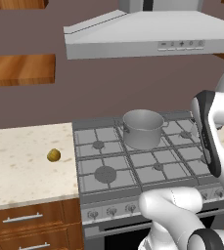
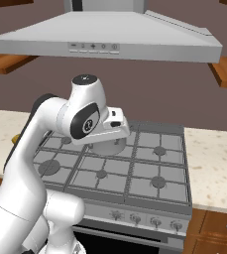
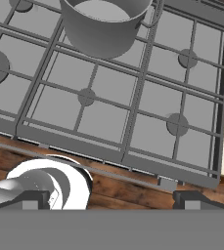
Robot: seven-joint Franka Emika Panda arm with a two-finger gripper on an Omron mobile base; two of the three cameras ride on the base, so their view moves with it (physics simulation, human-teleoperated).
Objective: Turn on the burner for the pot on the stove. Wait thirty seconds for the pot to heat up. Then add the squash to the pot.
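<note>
The grey metal pot point(image 1: 143, 128) stands on the stove point(image 1: 103, 173) over the back middle burner, and nothing shows inside it. In the hand view the pot point(image 3: 103, 24) is at the top, on the grates of the stove point(image 3: 133, 97). My gripper point(image 3: 113, 199) hangs above the stove's front part, open, its two fingertips point(image 3: 33, 199) far apart with nothing between them. The small yellow-olive squash point(image 1: 54, 155) lies on the pale counter left of the stove. In the right base view my arm covers most of the pot point(image 2: 107, 146).
A row of knobs point(image 1: 111, 211) runs along the stove's front panel, also seen as knobs point(image 2: 144, 218) from the right. A grey range hood point(image 1: 147, 34) hangs overhead. Wooden drawers point(image 1: 25, 219) sit under the left counter. More pale counter point(image 2: 214, 163) lies right of the stove.
</note>
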